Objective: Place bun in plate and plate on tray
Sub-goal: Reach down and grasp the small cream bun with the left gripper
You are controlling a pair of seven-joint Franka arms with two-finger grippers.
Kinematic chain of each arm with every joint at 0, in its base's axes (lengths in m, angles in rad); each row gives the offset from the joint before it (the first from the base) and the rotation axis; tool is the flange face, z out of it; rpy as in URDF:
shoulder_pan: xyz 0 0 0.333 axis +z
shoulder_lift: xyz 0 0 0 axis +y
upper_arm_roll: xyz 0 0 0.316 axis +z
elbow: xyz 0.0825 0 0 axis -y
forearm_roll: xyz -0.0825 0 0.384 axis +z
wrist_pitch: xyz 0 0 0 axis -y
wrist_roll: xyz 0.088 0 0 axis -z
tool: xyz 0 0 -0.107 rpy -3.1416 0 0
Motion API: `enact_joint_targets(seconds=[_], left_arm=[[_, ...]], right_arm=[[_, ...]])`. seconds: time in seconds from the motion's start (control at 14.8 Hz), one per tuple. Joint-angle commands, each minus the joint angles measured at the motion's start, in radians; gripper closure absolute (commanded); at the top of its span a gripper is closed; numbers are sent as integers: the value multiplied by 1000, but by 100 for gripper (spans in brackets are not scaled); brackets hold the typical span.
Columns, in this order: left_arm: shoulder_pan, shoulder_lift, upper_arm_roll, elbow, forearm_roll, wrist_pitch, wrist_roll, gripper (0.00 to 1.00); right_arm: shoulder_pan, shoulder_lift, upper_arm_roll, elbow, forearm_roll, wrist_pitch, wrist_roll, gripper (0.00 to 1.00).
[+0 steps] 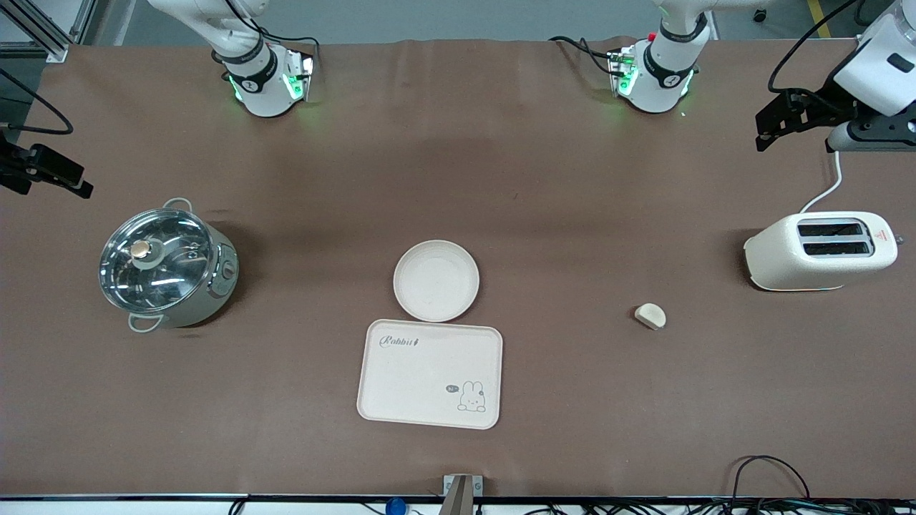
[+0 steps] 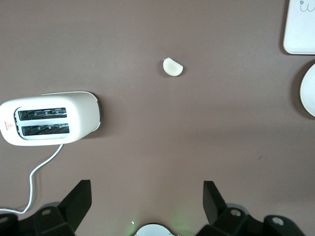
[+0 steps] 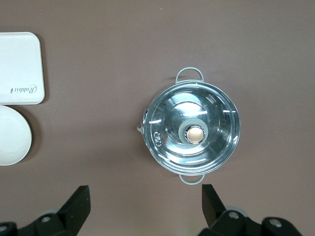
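Note:
The bun [image 1: 650, 315] lies alone on the brown table, nearer the left arm's end, and shows in the left wrist view [image 2: 173, 67]. The empty round plate [image 1: 436, 280] sits mid-table, touching the edge of the Rabbit tray [image 1: 431, 373], which lies nearer the front camera. Parts of the plate [image 2: 309, 88] and tray [image 2: 300, 29] show in the left wrist view. The right wrist view shows the plate [image 3: 12, 135] and tray [image 3: 19, 69] too. My left gripper [image 1: 769, 129] [image 2: 147, 189] hangs open and empty high above the toaster's end. My right gripper [image 1: 71, 179] [image 3: 146, 194] hangs open and empty high beside the pot.
A cream toaster [image 1: 821, 250] [image 2: 49, 118] with a white cable stands at the left arm's end. A steel pot with a glass lid [image 1: 166, 265] [image 3: 194, 132] stands at the right arm's end. Cables lie along the table edge nearest the front camera.

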Motion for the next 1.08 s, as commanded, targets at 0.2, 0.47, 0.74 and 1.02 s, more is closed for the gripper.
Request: enact_joint_targets(seconds=[0.2, 0.47, 0.74, 1.02], left_arm=[[15, 70, 2, 76, -4, -11, 18, 0], [13, 211, 3, 96, -1, 78, 6, 0], [20, 374, 2, 84, 13, 189, -77, 0], [15, 494, 2, 37, 12, 358, -193, 0]], right_arm=[[-4, -6, 4, -4, -1, 3, -7, 0], [31, 38, 4, 0, 97, 11, 7, 0], [94, 194, 6, -7, 123, 98, 7, 0], [125, 247, 6, -127, 182, 270, 8, 0]])
